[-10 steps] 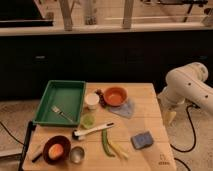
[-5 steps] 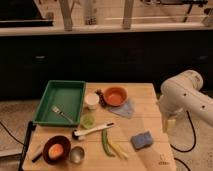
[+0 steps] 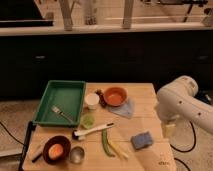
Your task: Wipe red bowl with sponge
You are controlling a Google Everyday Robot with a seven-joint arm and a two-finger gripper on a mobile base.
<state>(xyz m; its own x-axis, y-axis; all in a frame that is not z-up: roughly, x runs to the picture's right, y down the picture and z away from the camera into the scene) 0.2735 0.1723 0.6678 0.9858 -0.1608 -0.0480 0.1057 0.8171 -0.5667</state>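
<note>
The red bowl (image 3: pixel 115 96) sits at the back middle of the wooden table (image 3: pixel 150 95), beside the white cup (image 3: pixel 92 100). Its right edge rests on a flat pale blue-grey cloth (image 3: pixel 126 108). The sponge (image 3: pixel 142 140), a small blue-grey pad, lies near the table's front right. My white arm (image 3: pixel 182 105) reaches in from the right over the table's right edge. My gripper (image 3: pixel 168 131) hangs below the arm, just right of the sponge and well above the table, well in front and to the right of the bowl.
A green tray (image 3: pixel 50 107) with a fork (image 3: pixel 62 114) lies at the left. A small green cup (image 3: pixel 87 121), a white-handled brush (image 3: pixel 94 130), green pods (image 3: pixel 107 143), a dark brown bowl (image 3: pixel 56 149) and a metal cup (image 3: pixel 76 155) fill the front left.
My arm has moved a little toward the front, keeping the gripper over the table's right edge near the sponge. Nothing on the table has moved.
</note>
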